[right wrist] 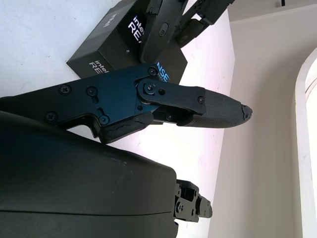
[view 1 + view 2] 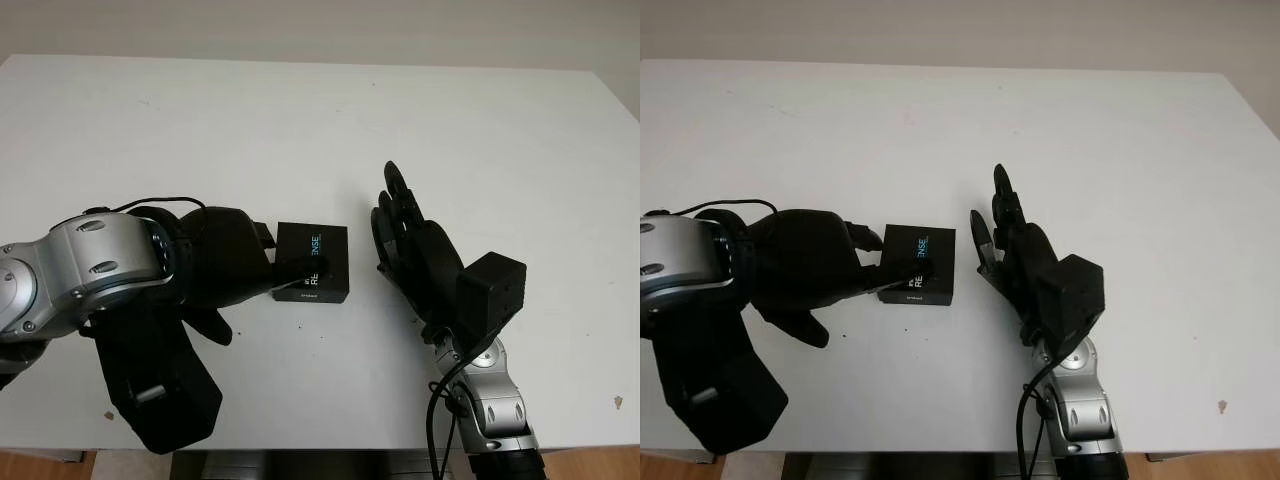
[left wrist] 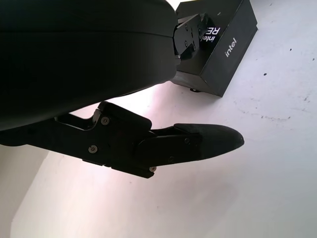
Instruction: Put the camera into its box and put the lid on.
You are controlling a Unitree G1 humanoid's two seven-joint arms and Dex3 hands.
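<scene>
Box: the black box [image 2: 312,262] sits closed on the white table [image 2: 480,130], nearer the front edge than the back, about midway between the side edges; lid looks already on, printed top facing up.
Camera: can't spot it anywhere, so I'd judge it's shut inside.
Left hand: the left hand [image 2: 235,265] is right at the box's left side, one finger [image 2: 300,266] laid across the lid top, touching it; another finger [image 3: 198,141] stretches out low over the bare table beside the box. Not gripping, more pressing.
Right hand: the right hand [image 2: 410,245] stands just off the box's right side, palm turned toward it, fingers pointing to the table's back edge, open and holding nothing, a clear gap between.
Key relation: box lies between the two hands, left one in contact and nearer.
Next call: probably a last press on the lid.
</scene>
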